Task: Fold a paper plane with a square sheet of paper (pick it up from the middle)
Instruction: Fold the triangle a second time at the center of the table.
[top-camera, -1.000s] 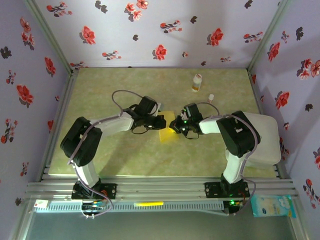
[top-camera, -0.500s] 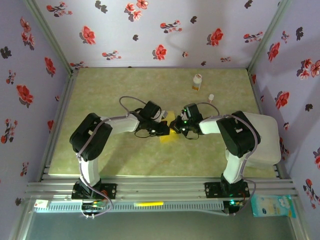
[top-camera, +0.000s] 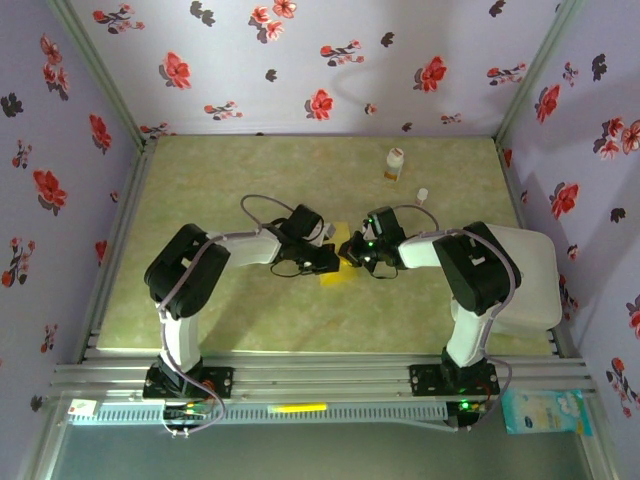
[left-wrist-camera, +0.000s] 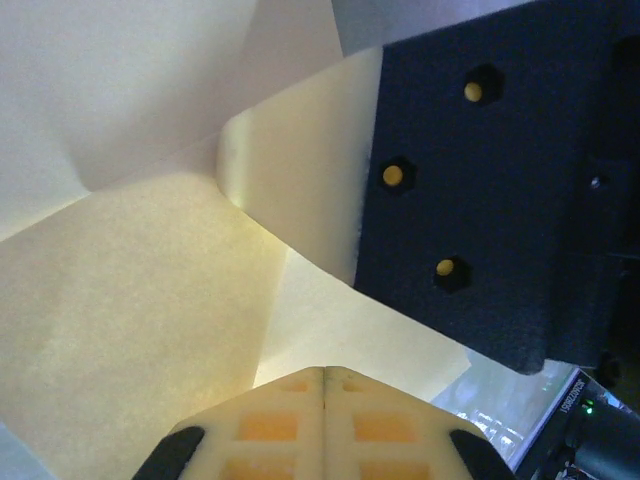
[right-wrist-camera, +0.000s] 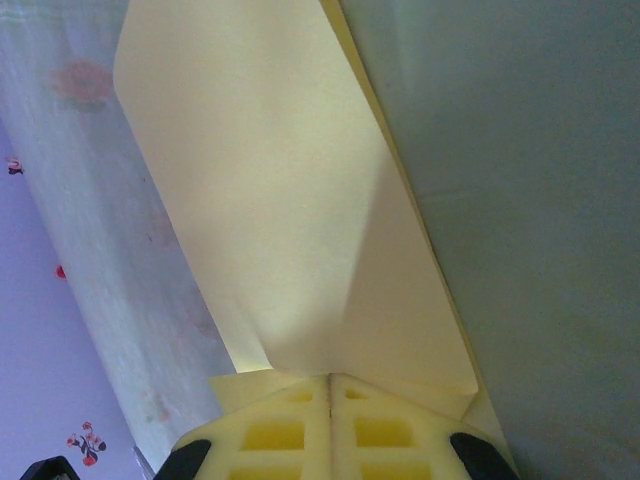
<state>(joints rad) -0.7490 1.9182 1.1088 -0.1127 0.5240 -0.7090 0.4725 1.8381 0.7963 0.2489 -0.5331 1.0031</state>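
The square sheet of paper (top-camera: 331, 273) is mustard yellow, creased and partly folded, and lies mid-table between both grippers. My left gripper (top-camera: 327, 262) is shut, with its tips against the sheet's left side. In the left wrist view its closed tips (left-wrist-camera: 325, 370) rest on the paper (left-wrist-camera: 130, 330), where a flap curls up toward the right gripper's black body (left-wrist-camera: 480, 180). My right gripper (top-camera: 351, 254) is shut at the sheet's right side. In the right wrist view its closed tips (right-wrist-camera: 329, 376) touch the base of a raised flap (right-wrist-camera: 280, 200). No paper shows between either pair of jaws.
A small white-and-orange bottle (top-camera: 395, 164) stands at the back right, and a small white cap (top-camera: 422, 195) lies nearer. A white pad (top-camera: 530, 275) covers the table's right edge. Flowered walls enclose the green table (top-camera: 230, 320) on three sides.
The left arm has moved down, lowering its shut gripper onto the sheet's left part. The right gripper has stayed in place.
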